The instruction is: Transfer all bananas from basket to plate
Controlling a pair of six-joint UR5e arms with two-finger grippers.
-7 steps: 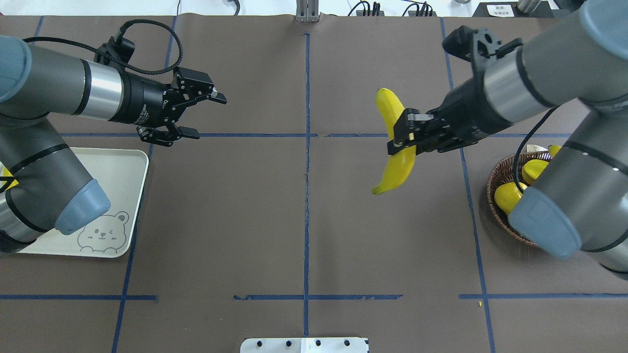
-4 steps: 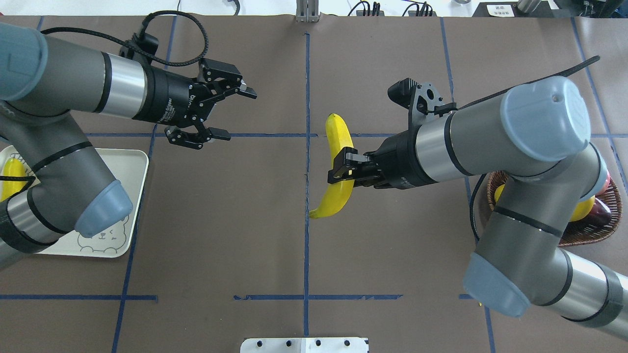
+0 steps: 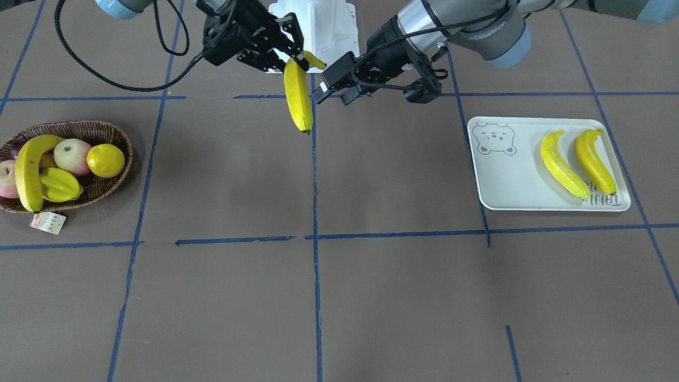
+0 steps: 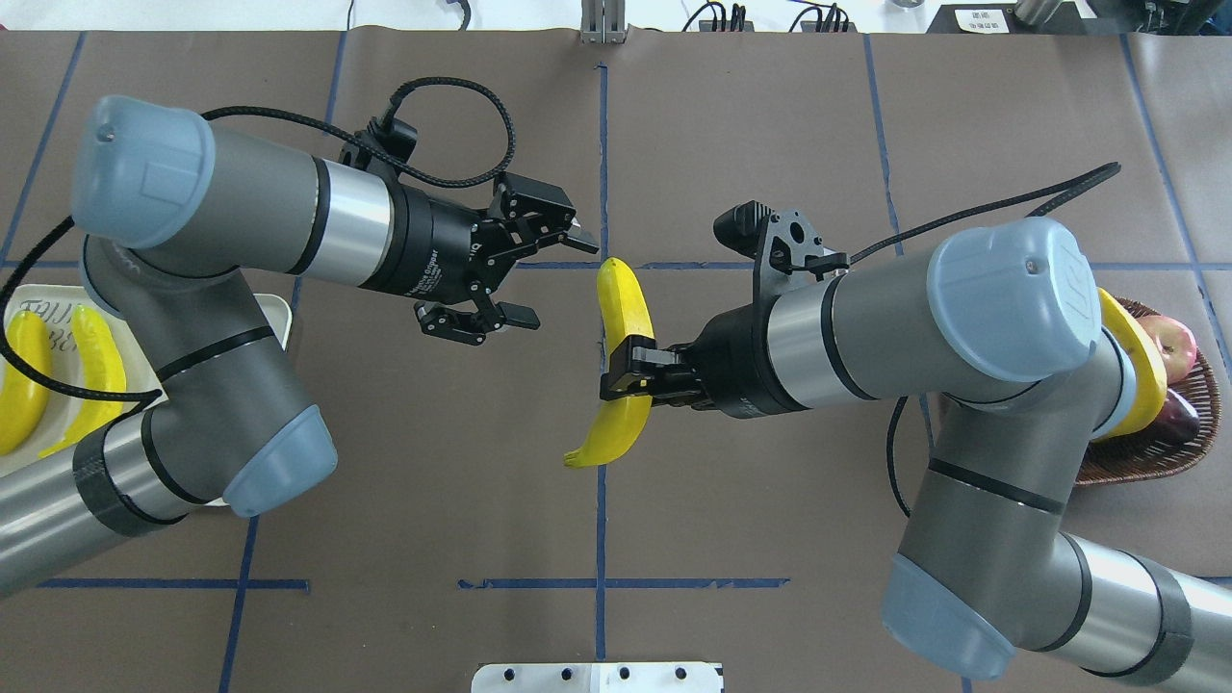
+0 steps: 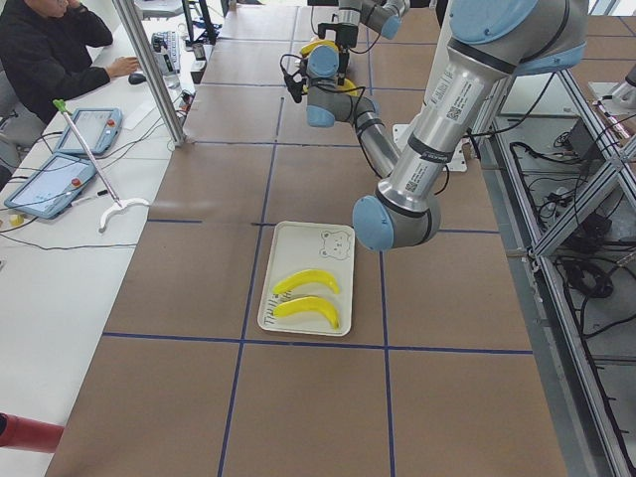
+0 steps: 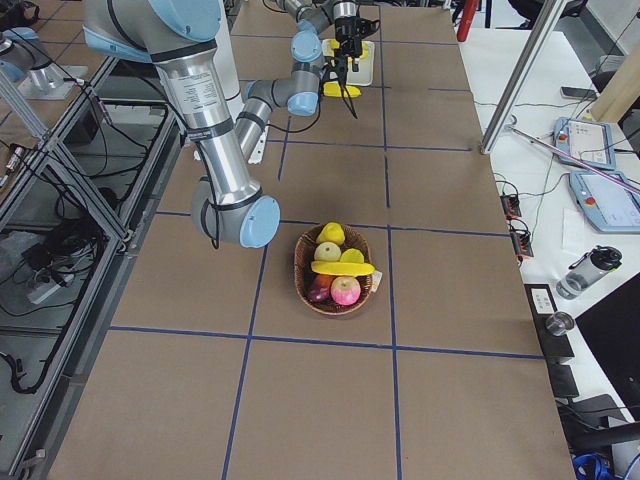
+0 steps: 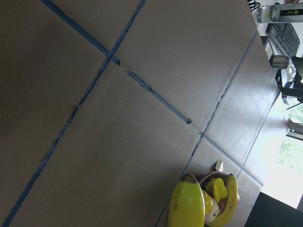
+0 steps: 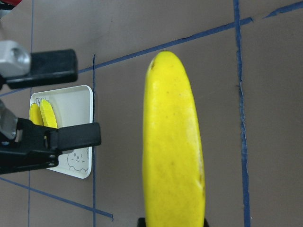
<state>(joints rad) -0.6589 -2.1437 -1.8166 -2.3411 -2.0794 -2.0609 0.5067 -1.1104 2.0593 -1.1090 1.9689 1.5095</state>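
Note:
My right gripper [image 4: 628, 373] is shut on the middle of a yellow banana [image 4: 622, 318], held above the table's centre line; the front view shows it hanging from that gripper [image 3: 289, 55]. My left gripper [image 4: 551, 279] stands open just left of the banana's upper end, not touching it, and its black fingers [image 8: 71, 137] show beside the banana [image 8: 173, 142]. Two bananas [image 3: 563, 164] [image 3: 594, 162] lie on the white bear-print plate [image 3: 506, 183]. One banana [image 3: 27, 170] lies in the wicker basket [image 3: 109, 130].
The basket also holds a starfruit [image 3: 59, 184], a round yellow fruit [image 3: 105, 159] and apples [image 3: 71, 154]. In the overhead view my left arm covers much of the plate [image 4: 274, 313] and my right arm covers part of the basket [image 4: 1155, 457]. A person sits beyond the table's far side [image 5: 50, 50].
The right arm carried the banana leftward from near the basket to the table's centre. The left arm swung right toward it, its gripper staying open.

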